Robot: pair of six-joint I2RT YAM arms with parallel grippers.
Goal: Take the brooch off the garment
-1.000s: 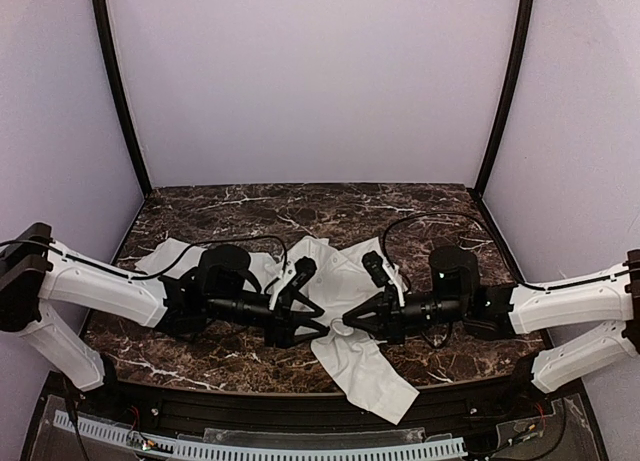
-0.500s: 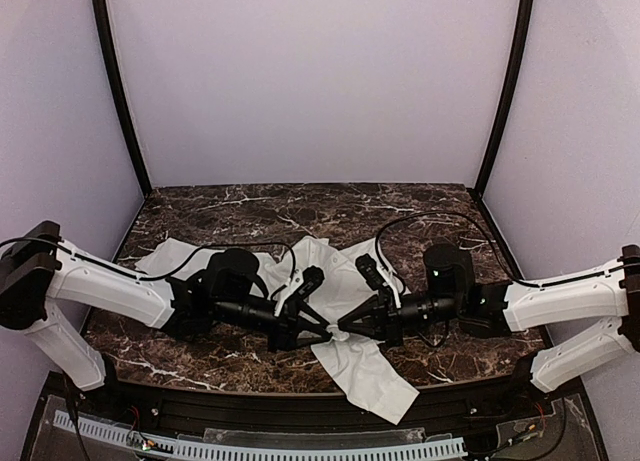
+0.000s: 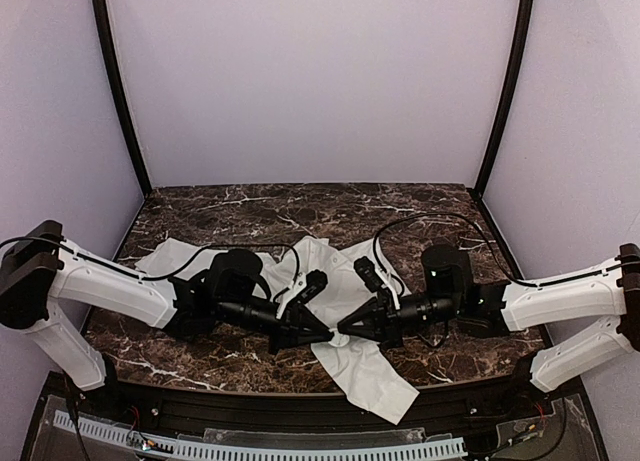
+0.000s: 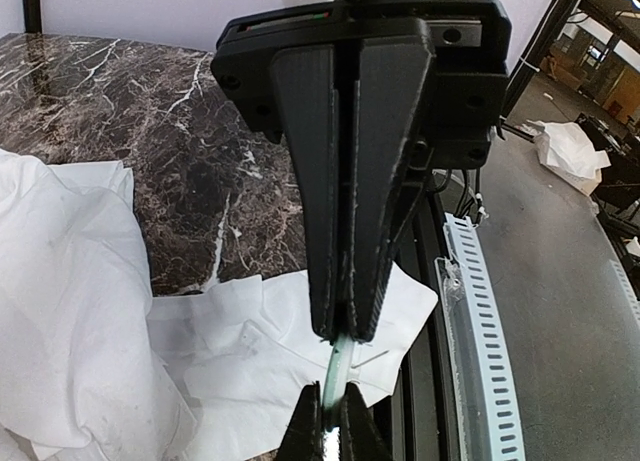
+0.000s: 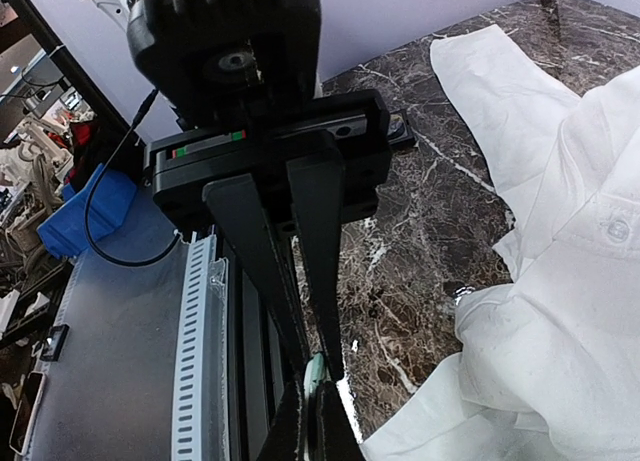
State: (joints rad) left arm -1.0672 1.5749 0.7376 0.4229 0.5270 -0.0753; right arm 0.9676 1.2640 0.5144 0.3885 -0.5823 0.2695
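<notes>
The white shirt (image 3: 365,366) lies crumpled on the marble table (image 3: 300,206), one part hanging over the front edge. My left gripper (image 3: 327,333) and right gripper (image 3: 343,331) meet tip to tip above it. In the left wrist view my left gripper (image 4: 340,336) is shut on the edge of the brooch (image 4: 337,366), a small pale greenish disc seen edge-on. The right gripper's fingertips (image 4: 308,426) pinch its other side. In the right wrist view my right gripper (image 5: 318,359) is shut on the same brooch (image 5: 319,371). The shirt (image 4: 80,311) (image 5: 560,281) lies below.
A perforated cable rail (image 3: 300,446) (image 4: 480,311) (image 5: 195,361) runs along the table's front edge just below the grippers. Black cables (image 3: 430,221) loop over the table behind the right arm. Walls and dark corner posts (image 3: 120,91) close in the back and sides.
Both grippers have moved toward each other over the shirt. The left gripper moved right and shut, and the tips now meet on the brooch.
</notes>
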